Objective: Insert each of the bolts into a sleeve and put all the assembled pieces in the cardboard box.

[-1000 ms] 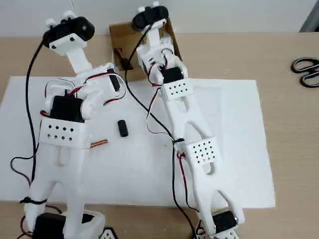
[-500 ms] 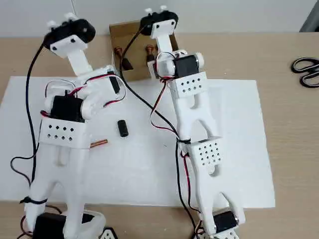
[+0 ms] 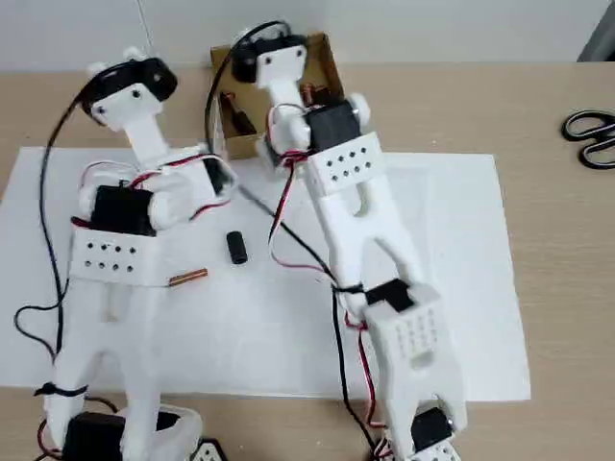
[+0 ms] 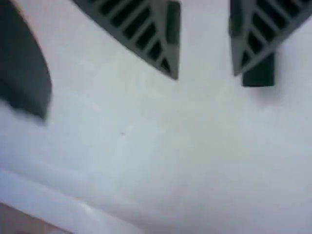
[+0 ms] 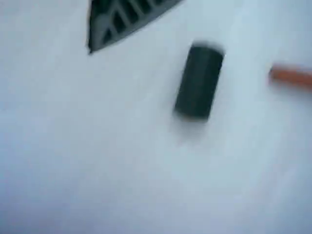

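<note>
A black sleeve (image 3: 235, 247) lies on the white sheet (image 3: 461, 240) between the two arms. A copper bolt (image 3: 188, 278) rests just left of it, beside the left arm. The cardboard box (image 3: 223, 54) stands at the back and holds assembled pieces (image 3: 235, 111). My left gripper (image 4: 204, 53) hangs open over bare paper, and a black piece (image 4: 258, 74), seemingly the sleeve, shows past one finger. In the right wrist view the sleeve (image 5: 199, 82) and the bolt (image 5: 291, 76) lie apart. One finger (image 5: 127, 18) of my right gripper hovers above them, nothing against its tip. The right arm's wrist (image 3: 274, 60) stands in front of the box.
Scissors (image 3: 591, 134) lie on the wooden table at the far right, off the sheet. Red and black cables trail from the right arm across the sheet near the sleeve. The sheet's right half is bare.
The right arm has drawn back from over the box and turned left, its elbow dropping toward the front. The left arm has shifted slightly left. Sleeve and bolt have stayed put.
</note>
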